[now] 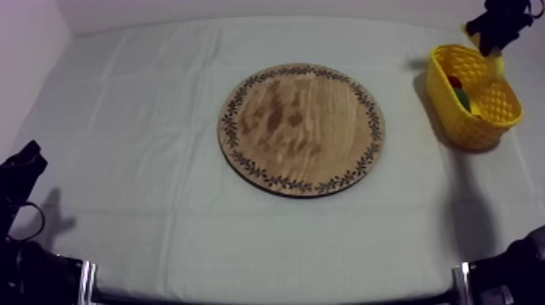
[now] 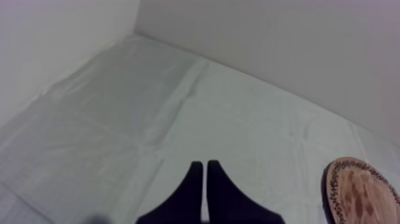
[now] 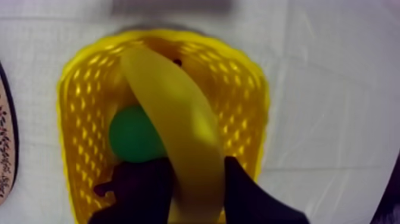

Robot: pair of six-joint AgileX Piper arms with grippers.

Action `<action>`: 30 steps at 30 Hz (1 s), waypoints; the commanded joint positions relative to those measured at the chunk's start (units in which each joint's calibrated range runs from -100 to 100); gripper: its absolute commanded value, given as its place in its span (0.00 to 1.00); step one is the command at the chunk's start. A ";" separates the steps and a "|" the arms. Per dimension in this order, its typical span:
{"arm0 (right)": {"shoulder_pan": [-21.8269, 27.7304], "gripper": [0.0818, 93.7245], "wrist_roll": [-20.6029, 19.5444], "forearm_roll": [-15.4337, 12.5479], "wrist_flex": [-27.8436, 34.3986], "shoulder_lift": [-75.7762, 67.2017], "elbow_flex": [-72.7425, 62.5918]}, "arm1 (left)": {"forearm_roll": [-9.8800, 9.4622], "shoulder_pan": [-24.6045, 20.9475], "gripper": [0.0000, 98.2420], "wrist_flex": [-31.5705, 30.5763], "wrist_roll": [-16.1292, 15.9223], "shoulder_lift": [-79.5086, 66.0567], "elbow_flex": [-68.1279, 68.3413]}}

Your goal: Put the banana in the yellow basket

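The long yellow toy banana [image 3: 178, 119] is off the board and held over the yellow plastic lattice basket [image 3: 77, 95], clamped between the two black fingers of my right gripper [image 3: 193, 174], one finger on each side of the fruit near its lower end. In the right wrist view the banana's far end reaches toward the basket's far rim. Under it, inside the basket, lies a rounded green toy fruit [image 3: 134, 138], partly covered by the banana and touching the basket's inner wall.

From above, the basket stands at the far right of the grey-white tablecloth [image 1: 146, 122], well apart from the round wooden board with a dark leaf-patterned rim [image 1: 302, 130] in the middle of the table. The board's top is bare. My right arm comes in at the upper right, directly over the basket, where a small red fruit [image 1: 455, 81] shows beside the green one.

My left gripper [image 2: 205, 167] hangs low at the near left side over bare cloth, its fingers lying together as a narrow wedge with nothing between them, the board's edge off to one side
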 commanded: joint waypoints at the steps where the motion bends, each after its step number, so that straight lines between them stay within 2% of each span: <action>1: 0.16 0.19 -0.28 0.50 -1.14 0.53 1.49 | 0.04 0.01 0.00 -0.01 -0.01 0.00 -0.01; 6: 0.30 0.21 -1.29 1.34 -4.05 2.65 4.94 | 0.04 0.01 0.00 -0.01 -0.01 0.00 -0.01; 11: 0.26 0.26 -1.65 0.82 -5.52 4.14 6.85 | 0.04 0.01 0.00 -0.01 -0.01 0.00 -0.01; 21: 0.06 0.63 -1.91 0.37 -6.22 4.68 7.30 | 0.04 0.01 0.00 -0.01 -0.01 0.00 -0.01; 30: -0.18 0.80 -0.78 -0.63 -6.95 -1.49 9.51 | 0.04 0.01 0.00 -0.01 -0.01 0.00 -0.01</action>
